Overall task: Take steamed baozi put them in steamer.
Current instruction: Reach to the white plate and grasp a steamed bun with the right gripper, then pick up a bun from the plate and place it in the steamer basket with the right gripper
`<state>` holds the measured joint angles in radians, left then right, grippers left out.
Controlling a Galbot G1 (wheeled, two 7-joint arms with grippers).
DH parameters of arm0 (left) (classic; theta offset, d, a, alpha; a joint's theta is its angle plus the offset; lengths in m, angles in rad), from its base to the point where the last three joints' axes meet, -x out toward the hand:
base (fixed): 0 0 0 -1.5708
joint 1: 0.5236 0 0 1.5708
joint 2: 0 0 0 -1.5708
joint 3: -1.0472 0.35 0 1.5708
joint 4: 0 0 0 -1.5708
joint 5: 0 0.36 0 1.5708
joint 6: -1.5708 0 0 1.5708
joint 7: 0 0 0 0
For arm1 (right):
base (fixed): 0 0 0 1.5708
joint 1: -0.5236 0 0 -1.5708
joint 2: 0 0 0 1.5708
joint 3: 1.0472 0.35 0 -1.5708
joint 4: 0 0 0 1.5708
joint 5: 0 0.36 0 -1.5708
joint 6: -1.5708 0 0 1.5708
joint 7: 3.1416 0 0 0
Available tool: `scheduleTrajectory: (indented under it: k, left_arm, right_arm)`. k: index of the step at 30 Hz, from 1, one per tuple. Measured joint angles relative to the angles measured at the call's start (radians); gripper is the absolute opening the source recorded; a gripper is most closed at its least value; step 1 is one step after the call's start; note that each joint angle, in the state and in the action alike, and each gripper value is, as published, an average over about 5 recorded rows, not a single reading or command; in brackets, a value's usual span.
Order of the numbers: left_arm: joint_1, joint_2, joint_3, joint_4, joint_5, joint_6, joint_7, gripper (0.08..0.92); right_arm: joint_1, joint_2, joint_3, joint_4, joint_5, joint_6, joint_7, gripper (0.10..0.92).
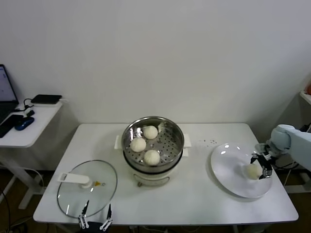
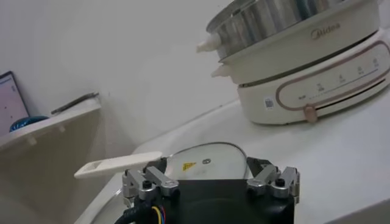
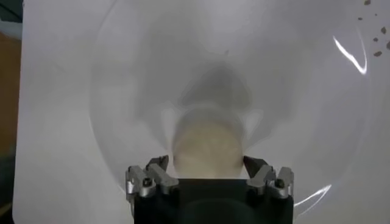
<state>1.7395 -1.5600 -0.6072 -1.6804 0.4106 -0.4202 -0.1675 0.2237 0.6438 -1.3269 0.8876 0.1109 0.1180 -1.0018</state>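
The steel steamer (image 1: 176, 131) stands mid-table and holds three baozi on its perforated tray (image 1: 150, 132) (image 1: 138, 144) (image 1: 151, 157). It also shows in the left wrist view (image 2: 292, 24). A fourth baozi (image 1: 251, 172) lies on the white plate (image 1: 228, 160) at the right. My right gripper (image 1: 256, 168) is down over this bun, open, with one finger on each side of it. In the right wrist view the bun (image 3: 207, 143) sits between the fingers of that gripper (image 3: 206, 163), resting on the plate (image 3: 122, 91). My left gripper (image 1: 95, 217) hangs open and empty at the table's front left edge.
A glass lid (image 1: 87, 187) with a white handle lies front left, just beyond the left gripper (image 2: 206, 167), and shows in the left wrist view (image 2: 201, 159). A side desk (image 1: 26, 128) with electronics stands left of the table. Small crumbs (image 1: 210, 141) lie behind the plate.
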Motion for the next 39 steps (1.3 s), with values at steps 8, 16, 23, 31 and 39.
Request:
scheduleTrajectory:
  k: [8, 16, 23, 31, 39]
  left_arm:
    - [0.008, 0.000, 0.000, -0.006, 0.000, -0.001, -0.004, 0.823]
    - [0.013, 0.001, 0.001, -0.021, 0.001, 0.002, -0.002, 0.823]
    - [0.008, 0.004, 0.005, -0.027, -0.001, 0.002, -0.001, 0.823]
    - [0.007, 0.005, 0.008, -0.038, -0.003, 0.002, 0.005, 0.823]
    - [0.008, 0.009, 0.011, -0.048, -0.002, 0.001, 0.007, 0.823]
  right_arm:
    - [-0.002, -0.002, 0.011, 0.005, -0.002, -0.001, -0.002, 0.666]
    - [0.118, -0.001, -0.100, 0.072, 0.070, -0.027, -0.005, 0.662]
    - [0.358, 0.045, -0.308, 0.181, 0.245, -0.073, -0.015, 0.669]
    - [0.616, 0.144, -0.445, 0.307, 0.463, -0.149, -0.020, 0.670]
    - [0.763, 0.262, -0.480, 0.391, 0.639, -0.226, -0.007, 0.670]
